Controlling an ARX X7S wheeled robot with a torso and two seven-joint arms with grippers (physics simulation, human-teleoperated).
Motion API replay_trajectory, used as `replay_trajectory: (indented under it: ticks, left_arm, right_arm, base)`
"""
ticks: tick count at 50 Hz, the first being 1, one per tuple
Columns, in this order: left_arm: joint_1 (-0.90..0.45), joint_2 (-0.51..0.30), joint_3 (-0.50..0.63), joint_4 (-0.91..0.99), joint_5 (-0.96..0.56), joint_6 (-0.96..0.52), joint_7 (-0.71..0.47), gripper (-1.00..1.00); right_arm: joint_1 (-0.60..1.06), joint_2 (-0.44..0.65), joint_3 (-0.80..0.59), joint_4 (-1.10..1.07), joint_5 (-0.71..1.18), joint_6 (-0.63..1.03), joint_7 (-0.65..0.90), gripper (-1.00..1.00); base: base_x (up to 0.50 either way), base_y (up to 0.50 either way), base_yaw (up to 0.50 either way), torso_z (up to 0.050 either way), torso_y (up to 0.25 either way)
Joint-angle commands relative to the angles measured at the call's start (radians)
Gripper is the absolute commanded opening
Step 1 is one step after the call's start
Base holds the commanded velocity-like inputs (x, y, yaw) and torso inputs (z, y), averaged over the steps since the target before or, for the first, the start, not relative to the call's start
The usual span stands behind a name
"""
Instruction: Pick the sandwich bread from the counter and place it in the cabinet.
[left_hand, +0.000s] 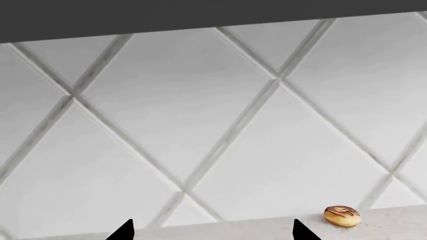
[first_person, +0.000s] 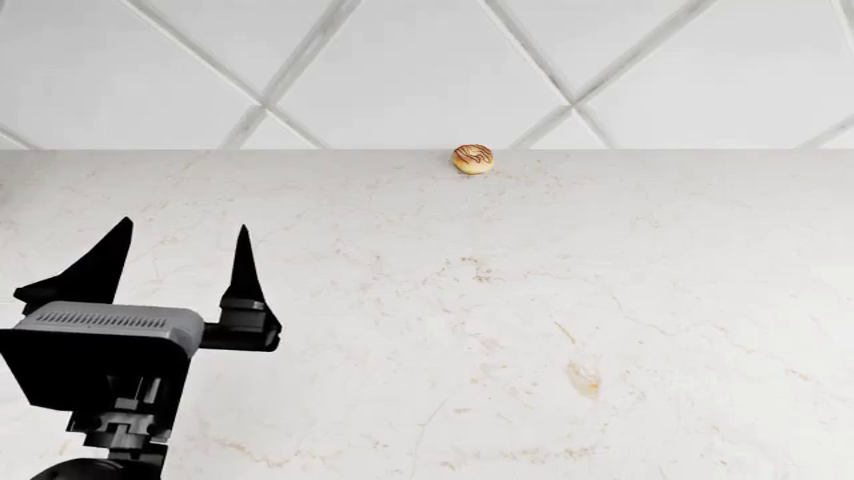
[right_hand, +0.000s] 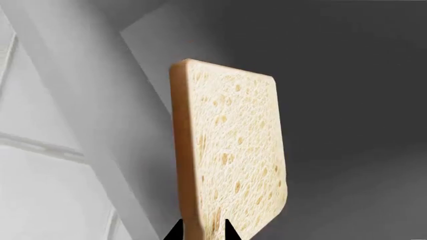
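sandwich bread (right_hand: 230, 155) looks light and soft, so we pinch its bottom edge gently in our right gripper (right_hand: 201, 231), while our left gripper (first_person: 174, 265) hangs wide open, holding nothing.

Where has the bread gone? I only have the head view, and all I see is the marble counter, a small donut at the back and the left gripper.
Observer: The pale tan square sandwich bread slice is up in the right wrist view, pinched at its lower edge by the right gripper.
Operator: Is it over the counter?
Observer: No counter shows behind it, only dark grey panels and a pale angled edge.
Operator: And the left gripper, holding anything?
Observer: The left gripper is open and empty, facing the diamond-tiled wall, with the round brown-striped glazed donut just ahead to one side.
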Motion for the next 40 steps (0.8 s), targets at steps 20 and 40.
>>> replay_trajectory:
  ticks: [20,40]
  left_arm:
    - [-0.001,-0.003,-0.008,-0.038,-0.003,0.02,-0.005,1.0]
    - [0.004,-0.006,-0.01,-0.047,-0.006,0.032,-0.007,1.0]
  right_arm:
    - [-0.009,-0.111,-0.127,0.342,-0.212,-0.197,-0.21,-1.0]
    - [0.005,-0.149,-0.043,0.328,-0.211,-0.222,-0.217,-1.0]
  base:
    - [0.0,0.0,0.0,0.0,0.0]
    - [0.0,0.0,0.0,0.0,0.0]
